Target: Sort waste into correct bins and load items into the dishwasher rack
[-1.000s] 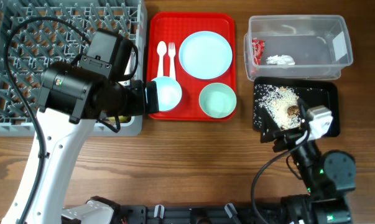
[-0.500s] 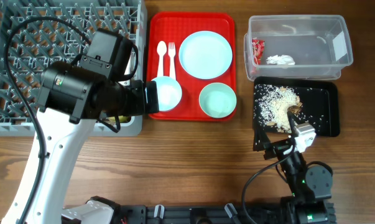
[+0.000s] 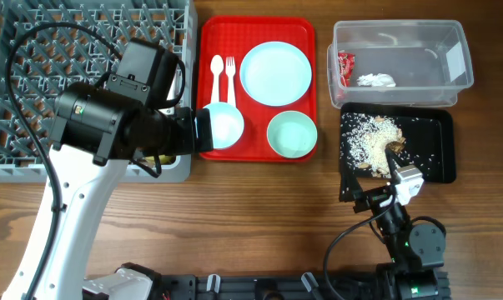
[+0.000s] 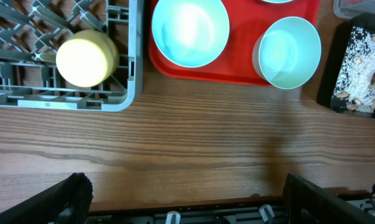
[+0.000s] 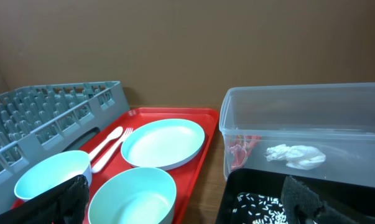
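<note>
**Q:** Where is passage open?
**A:** Along the bare front strip of the brown wooden bench point(image 3: 234, 208). There is also a narrow lane between the red rectangular plastic serving tray point(image 3: 259, 22) and the clear plastic tub point(image 3: 399, 27).
**Q:** Obstructions?
**A:** The left arm's black housing point(image 3: 101, 125) overhangs the near right corner of the grey plastic pegged crate point(image 3: 34, 172) and reaches the tray's edge.

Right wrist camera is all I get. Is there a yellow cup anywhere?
Observer: Yes, the cup sits inside the rack, near its corner.
Operator: Is the food only white bits?
Observer: No, brown scraps lie among the rice in the black tray.
Operator: Is the other arm holding something?
Observer: No, the left gripper is open and empty.
</note>
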`<action>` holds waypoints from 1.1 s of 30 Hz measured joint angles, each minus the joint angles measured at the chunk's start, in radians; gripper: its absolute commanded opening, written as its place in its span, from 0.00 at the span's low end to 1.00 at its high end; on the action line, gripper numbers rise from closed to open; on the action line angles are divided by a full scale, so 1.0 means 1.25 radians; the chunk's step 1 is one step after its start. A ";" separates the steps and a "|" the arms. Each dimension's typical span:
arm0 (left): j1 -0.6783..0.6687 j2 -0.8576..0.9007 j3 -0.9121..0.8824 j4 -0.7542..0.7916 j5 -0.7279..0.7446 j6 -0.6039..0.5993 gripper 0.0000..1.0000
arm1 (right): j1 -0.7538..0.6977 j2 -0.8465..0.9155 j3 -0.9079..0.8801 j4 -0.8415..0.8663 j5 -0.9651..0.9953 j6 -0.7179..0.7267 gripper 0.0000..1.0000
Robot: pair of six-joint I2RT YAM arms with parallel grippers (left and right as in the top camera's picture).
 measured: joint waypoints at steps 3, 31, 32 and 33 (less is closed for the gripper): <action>0.000 0.000 0.000 0.000 0.000 0.000 1.00 | 0.000 0.000 0.000 0.000 0.000 0.000 1.00; -0.023 0.134 0.001 0.301 0.022 -0.012 0.90 | 0.000 -0.001 0.000 -0.002 0.000 0.000 1.00; -0.025 0.176 0.001 0.324 0.001 -0.011 0.89 | 0.000 -0.001 0.000 -0.002 0.000 0.000 1.00; -0.026 0.212 0.001 0.346 -0.009 -0.012 0.89 | 0.000 -0.001 0.000 -0.002 0.000 0.000 1.00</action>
